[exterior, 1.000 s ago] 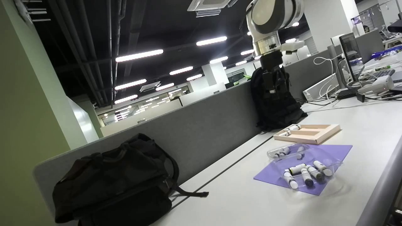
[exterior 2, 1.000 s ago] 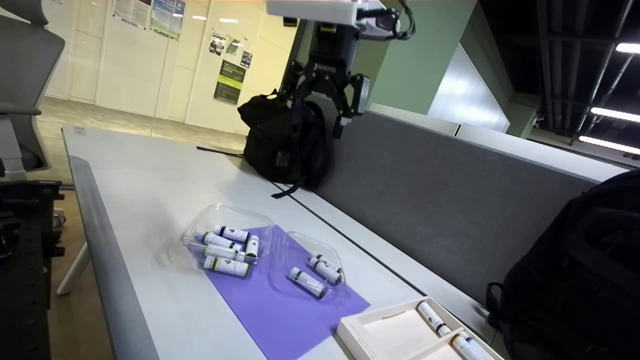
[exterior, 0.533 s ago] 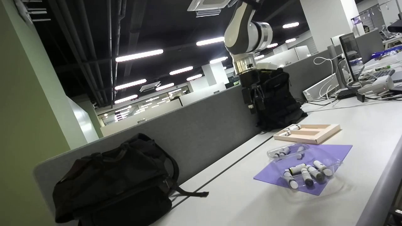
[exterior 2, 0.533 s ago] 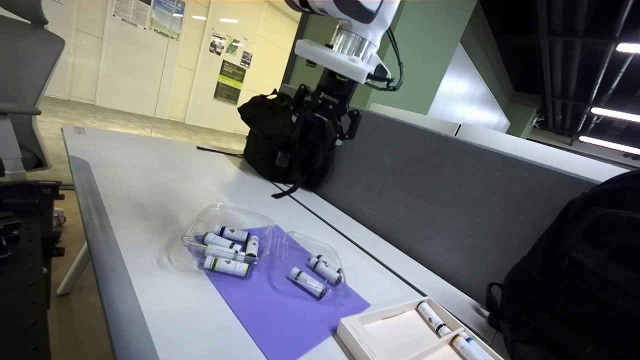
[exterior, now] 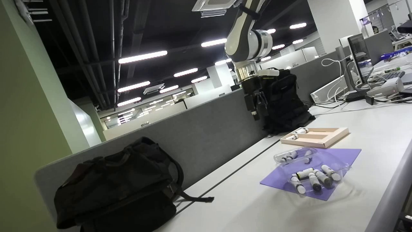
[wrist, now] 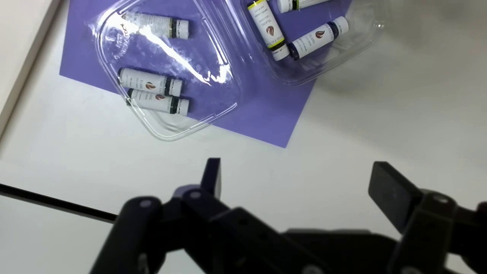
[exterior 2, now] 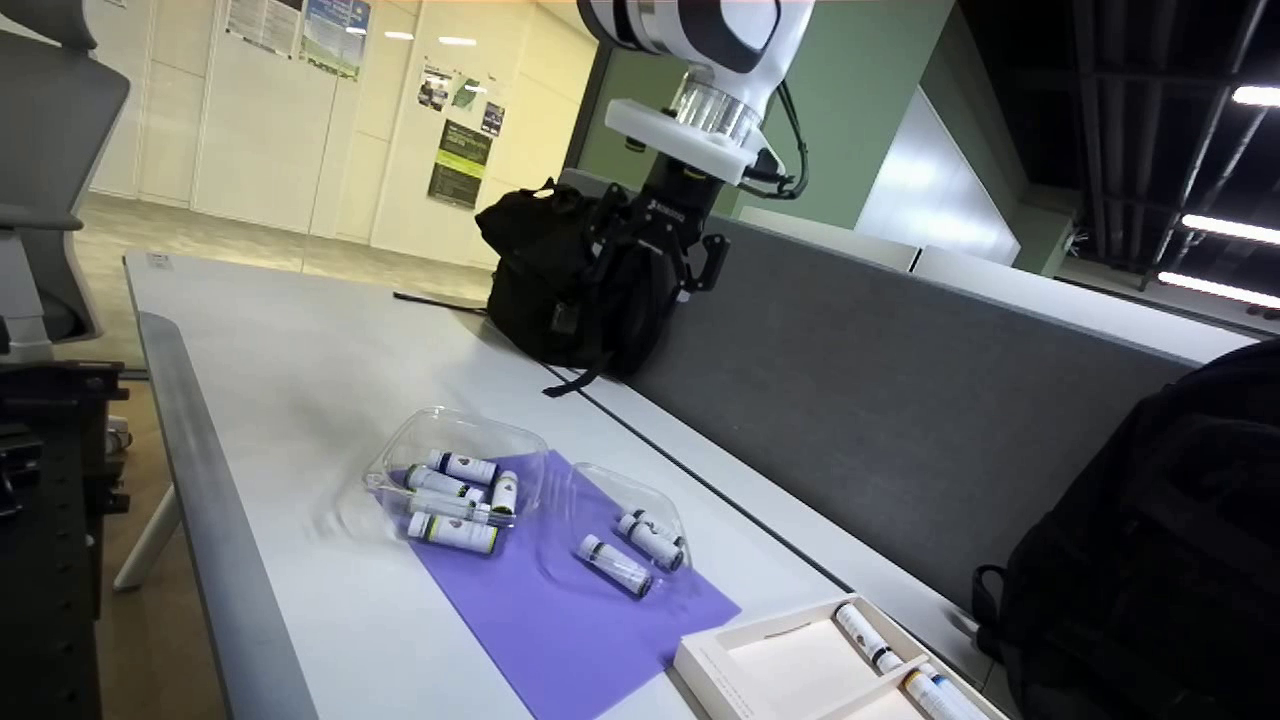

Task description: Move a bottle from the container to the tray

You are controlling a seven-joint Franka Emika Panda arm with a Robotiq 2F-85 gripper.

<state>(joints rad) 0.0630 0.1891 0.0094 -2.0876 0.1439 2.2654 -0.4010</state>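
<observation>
The jaws stand wide apart, the gripper (wrist: 296,177) hanging above the white table (wrist: 114,167). Beyond it the clear container (wrist: 222,78) lies unfolded mostly on a purple sheet (wrist: 274,121); five bottles (exterior: 313,179) lie in one half, three more at the other. Past that, in an exterior view, sits the pale tray (exterior: 336,137), bottles in its compartments. Farther off, a black backpack (exterior: 286,103) stands by the grey divider (exterior: 206,129).

Office, grey partition (exterior: 206,129), monitor (exterior: 360,53), chair (exterior 2: 50,130)
</observation>
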